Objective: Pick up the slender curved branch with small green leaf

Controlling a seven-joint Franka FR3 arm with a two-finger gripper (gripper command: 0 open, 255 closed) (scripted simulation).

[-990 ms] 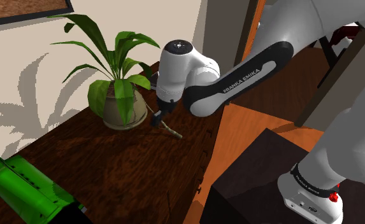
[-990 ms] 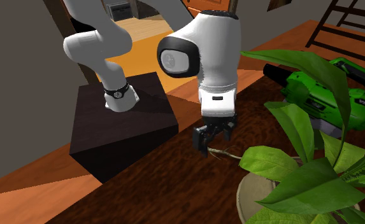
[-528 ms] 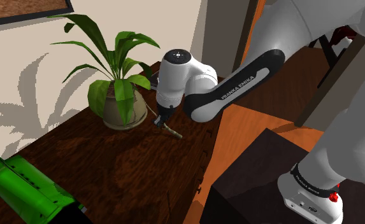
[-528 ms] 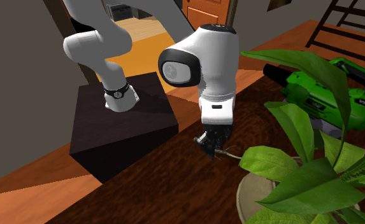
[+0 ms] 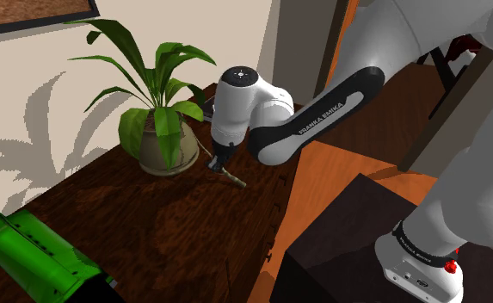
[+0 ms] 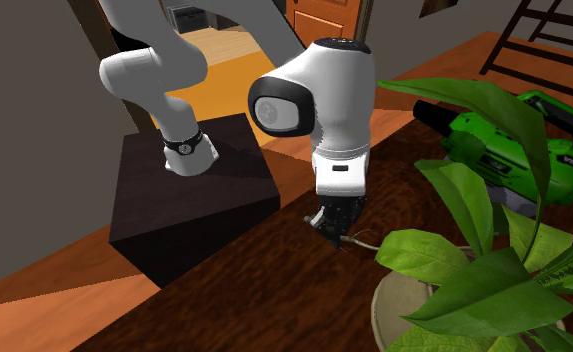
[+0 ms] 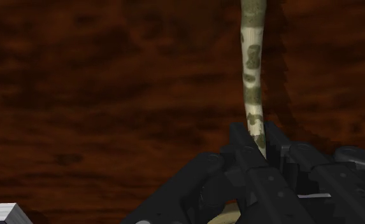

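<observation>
End effector (image 7: 257, 137) is clamped narrow on the middle part of the mottled branch (image 7: 252, 63), which lies on the counter (image 5: 167, 232) near the potted plant (image 5: 160, 146). Its long axis runs straight out from the fingertips.

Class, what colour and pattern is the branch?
The branch is pale cream with olive-green blotches, clearest in the wrist view.

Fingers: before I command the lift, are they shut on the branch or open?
Shut on the branch: in the wrist view both fingers clasp its middle part.
</observation>
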